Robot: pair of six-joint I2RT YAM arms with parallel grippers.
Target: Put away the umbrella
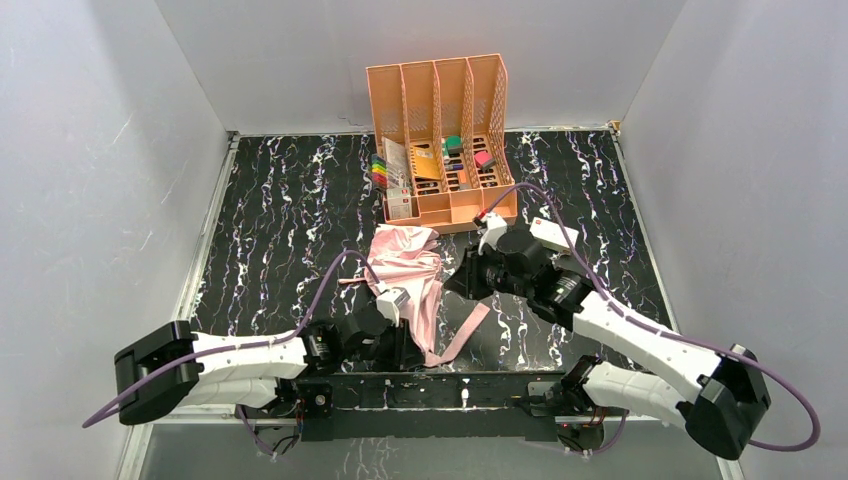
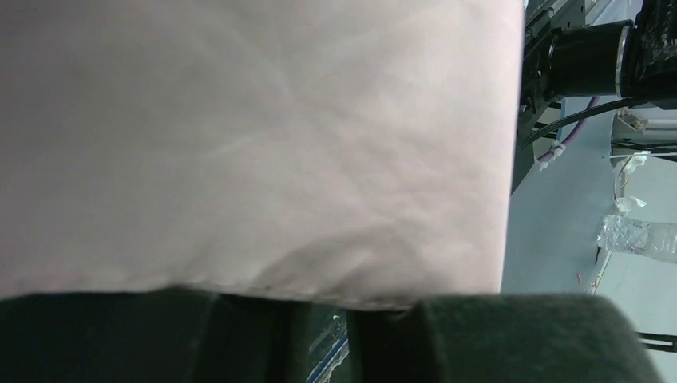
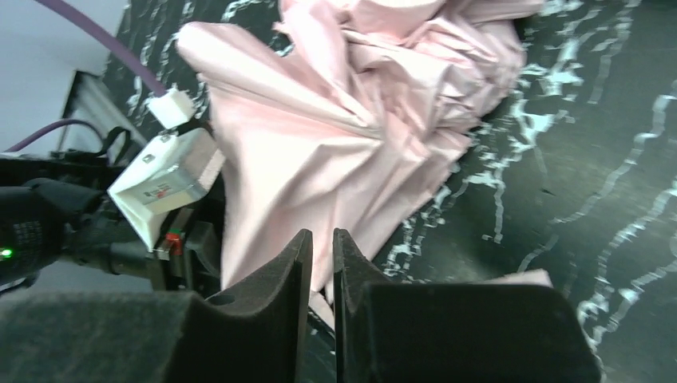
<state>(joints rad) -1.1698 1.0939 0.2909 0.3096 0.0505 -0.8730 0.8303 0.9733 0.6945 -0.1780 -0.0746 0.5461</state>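
Pale pink crumpled fabric of the compact folding umbrella (image 1: pixel 412 268) is lying bunched on the black marbled table (image 1: pixel 270 220), not yet bundled. Left tool (image 1: pixel 396 306) is sitting against its near end, likely steadying it; its jaws are nearly closed. Right tool (image 3: pixel 321 235) is hovering beside the folds, slightly parted, pinching nothing.

**ITEM COUNT**

One umbrella (image 1: pixel 410 268) is counted on one table (image 1: pixel 280 230). One orange desk organiser (image 1: pixel 440 95) is present, and four upright compartments are counted in it. The articles stored in its front tray are too small to be counted. Two arms are fitted: the left arm (image 1: pixel 240 360) and the right arm (image 1: pixel 640 340). One gripper is carried by each: the left gripper (image 1: pixel 393 303) and the right gripper (image 3: pixel 322 239), the latter with two fingers (image 3: pixel 271 303). Two purple cables are counted: the left cable (image 1: pixel 322 290) and the right cable (image 1: pixel 530 186). One crumpled plastic bottle (image 2: pixel 639 237) is recorded in the left wrist view.
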